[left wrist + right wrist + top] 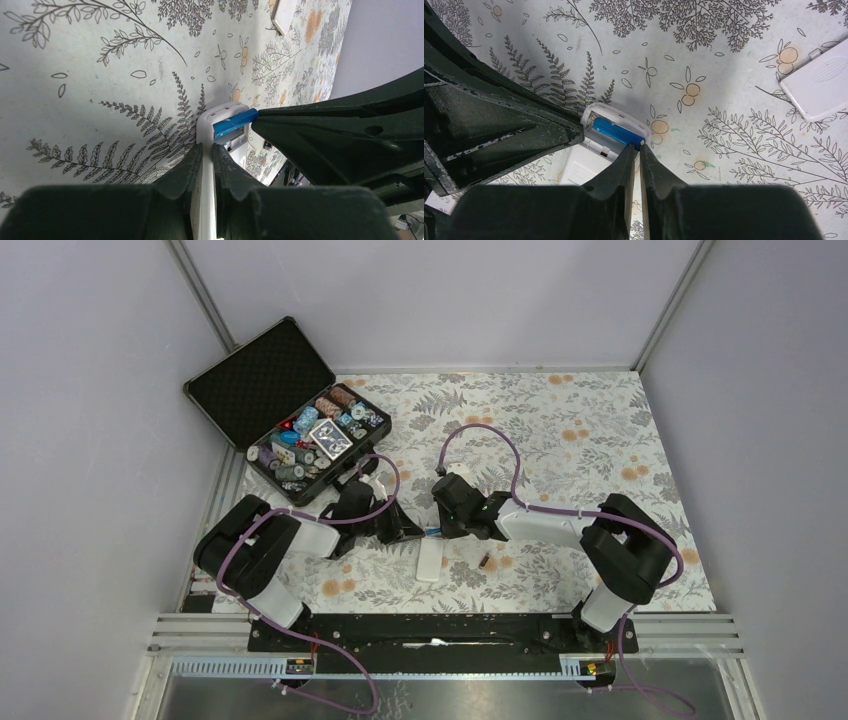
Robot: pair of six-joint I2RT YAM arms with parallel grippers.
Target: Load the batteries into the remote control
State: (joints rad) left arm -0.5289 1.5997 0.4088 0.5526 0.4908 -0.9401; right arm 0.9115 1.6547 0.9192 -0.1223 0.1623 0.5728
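Note:
My left gripper [408, 531] [207, 146] is shut on the long edge of the white remote control [206, 127], holding it flat on the mat. Its open battery bay [596, 142] faces my right gripper [441, 531] [638, 146]. The blue battery [234, 122] [616, 131] lies tilted in the bay. The right fingertips pinch its outer end with only a thin gap between them. The dark reddish battery [484, 561] lies loose on the mat, to the right of the grippers.
A white battery cover [429, 561] [819, 87] lies on the floral mat behind the right gripper. An open black case [320, 440] of poker chips and cards stands at the back left. Purple cables loop over both arms.

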